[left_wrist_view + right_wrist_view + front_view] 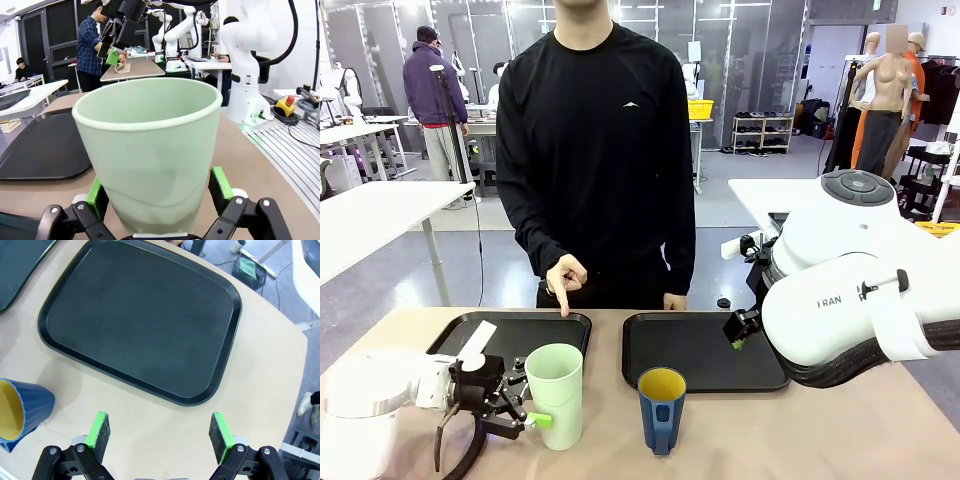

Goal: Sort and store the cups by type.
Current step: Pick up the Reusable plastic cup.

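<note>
Now, green tumbler point(555, 395) upright on bare table, long axis vertical, just in front of left tray point(520, 335). Around its lower wall, left gripper point(530, 400), side-on; pads flank both sides, still wide open, not pressed on. Beside it to right, blue cup point(661, 410). Over near rim of right tray point(140, 315), right gripper point(160, 426) spread wide, holding nothing. Across table, person's hand point(565, 277) points at left tray. Likely move: lift, carry away from robot.
</note>
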Robot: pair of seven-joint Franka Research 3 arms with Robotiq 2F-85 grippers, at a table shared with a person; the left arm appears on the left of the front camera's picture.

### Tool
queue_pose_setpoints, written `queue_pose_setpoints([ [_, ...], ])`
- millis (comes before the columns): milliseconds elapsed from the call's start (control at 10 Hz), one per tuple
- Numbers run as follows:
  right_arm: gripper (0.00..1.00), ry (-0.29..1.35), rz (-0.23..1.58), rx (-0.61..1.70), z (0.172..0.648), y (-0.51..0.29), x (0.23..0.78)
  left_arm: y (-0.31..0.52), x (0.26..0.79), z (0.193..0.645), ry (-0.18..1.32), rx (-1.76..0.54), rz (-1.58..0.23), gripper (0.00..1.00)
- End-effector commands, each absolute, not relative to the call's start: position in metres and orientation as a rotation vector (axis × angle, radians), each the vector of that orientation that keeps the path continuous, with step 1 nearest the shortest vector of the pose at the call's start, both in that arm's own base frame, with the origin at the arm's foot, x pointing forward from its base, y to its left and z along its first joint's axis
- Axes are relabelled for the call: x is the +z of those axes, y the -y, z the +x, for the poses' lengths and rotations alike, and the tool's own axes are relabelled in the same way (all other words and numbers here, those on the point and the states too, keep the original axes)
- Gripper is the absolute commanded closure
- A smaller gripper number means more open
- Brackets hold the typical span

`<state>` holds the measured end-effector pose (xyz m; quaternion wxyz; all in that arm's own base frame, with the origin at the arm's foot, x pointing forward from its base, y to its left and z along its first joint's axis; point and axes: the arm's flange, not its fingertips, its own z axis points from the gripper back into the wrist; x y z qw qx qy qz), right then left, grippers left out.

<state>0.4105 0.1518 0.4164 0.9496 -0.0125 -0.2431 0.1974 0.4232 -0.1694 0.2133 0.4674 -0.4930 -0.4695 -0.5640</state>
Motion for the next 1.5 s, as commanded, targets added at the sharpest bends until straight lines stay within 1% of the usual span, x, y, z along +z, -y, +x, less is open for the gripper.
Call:
queue_pose_setpoints([
  [0,0.0,0.495,-0.025,0.402,0.411,-0.152,0.416,0.174,0.21,0.428,1.138,-1.365,-1.22,0.0],
  [200,0.0,0.495,-0.025,0.402,0.411,-0.152,0.416,0.177,0.21,0.429,1.15,-1.359,-1.234,0.0],
  [400,0.0,0.495,-0.025,0.402,0.411,-0.152,0.416,0.178,0.209,0.432,1.173,-1.338,-1.225,0.18],
  [1000,0.0,0.495,-0.025,0.402,0.411,-0.152,0.416,0.173,0.215,0.427,1.174,-1.337,-1.207,0.77],
  [1200,0.0,0.495,-0.025,0.402,0.411,-0.152,0.416,0.168,0.228,0.417,1.148,-1.333,-1.196,0.77],
  [1400,0.0,0.495,-0.025,0.402,0.411,-0.152,0.416,0.156,0.248,0.407,1.161,-1.356,-1.223,0.77],
])
